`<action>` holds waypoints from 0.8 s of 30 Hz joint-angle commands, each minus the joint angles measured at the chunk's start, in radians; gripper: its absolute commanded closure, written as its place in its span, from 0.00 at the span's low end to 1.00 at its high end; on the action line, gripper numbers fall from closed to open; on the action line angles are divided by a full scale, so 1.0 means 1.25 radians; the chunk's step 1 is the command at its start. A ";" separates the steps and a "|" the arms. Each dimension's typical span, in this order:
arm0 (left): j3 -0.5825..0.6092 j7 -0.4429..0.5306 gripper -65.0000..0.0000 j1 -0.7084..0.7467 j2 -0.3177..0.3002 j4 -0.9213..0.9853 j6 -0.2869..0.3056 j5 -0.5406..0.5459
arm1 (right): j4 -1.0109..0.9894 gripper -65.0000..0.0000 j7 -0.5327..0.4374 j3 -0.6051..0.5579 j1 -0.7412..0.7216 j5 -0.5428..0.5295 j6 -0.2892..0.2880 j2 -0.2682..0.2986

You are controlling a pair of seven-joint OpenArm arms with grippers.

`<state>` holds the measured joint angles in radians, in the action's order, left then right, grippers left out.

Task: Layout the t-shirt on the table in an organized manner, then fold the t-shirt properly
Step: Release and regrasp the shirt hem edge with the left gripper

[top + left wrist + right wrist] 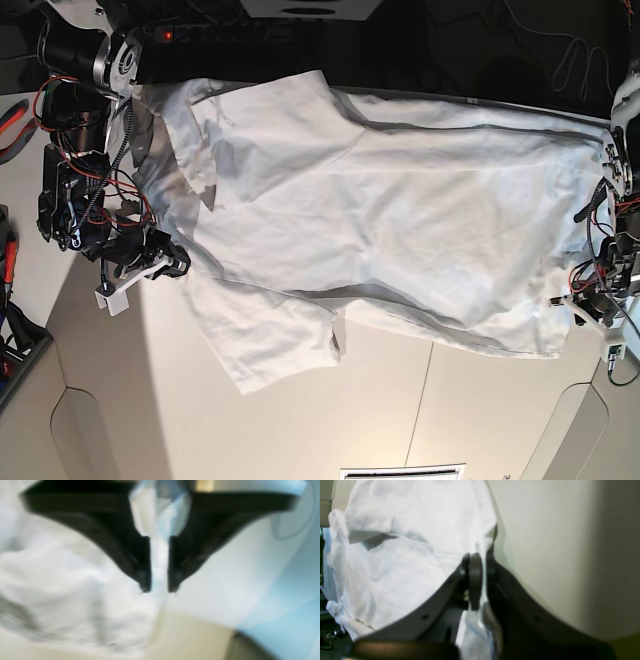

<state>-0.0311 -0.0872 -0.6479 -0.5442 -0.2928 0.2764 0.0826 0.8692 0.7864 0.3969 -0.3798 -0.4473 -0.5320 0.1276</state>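
Reading the base view from left to right: my right pincer (pixel 170 262) sits at the shirt's left edge, clenched on a pinch of the t-shirt (pixel 400 220). The shirt stretches across the desk (pixel 300 420) with its long axis running between both arms. My left pincer (pixel 585 305) is at the far right hem; fabric sits between its jaws, but that view is blurred and I cannot tell whether it grips. Each arm is nearest its own end
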 commanded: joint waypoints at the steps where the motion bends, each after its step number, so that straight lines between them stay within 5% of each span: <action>1: -0.001 0.020 0.68 -0.008 -0.016 -0.011 0.000 0.006 | 0.009 1.00 -0.003 -0.001 -0.017 -0.005 -0.006 0.008; 9: -0.001 0.055 0.68 0.088 0.004 -0.011 0.004 0.099 | 0.009 1.00 -0.003 -0.001 -0.017 -0.014 -0.006 0.008; 14: -0.001 0.055 0.68 0.079 0.022 -0.011 0.043 0.136 | 0.009 1.00 -0.003 -0.001 -0.017 -0.014 -0.006 0.006; 24: -0.001 0.055 0.68 0.049 0.020 -0.049 0.045 0.141 | 0.009 1.00 -0.004 -0.001 -0.017 -0.013 -0.006 0.006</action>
<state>-0.0319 -0.0376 -0.5545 -0.4961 -0.3344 0.3264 0.2481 0.8684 0.7868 0.3969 -0.3798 -0.4553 -0.5320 0.1272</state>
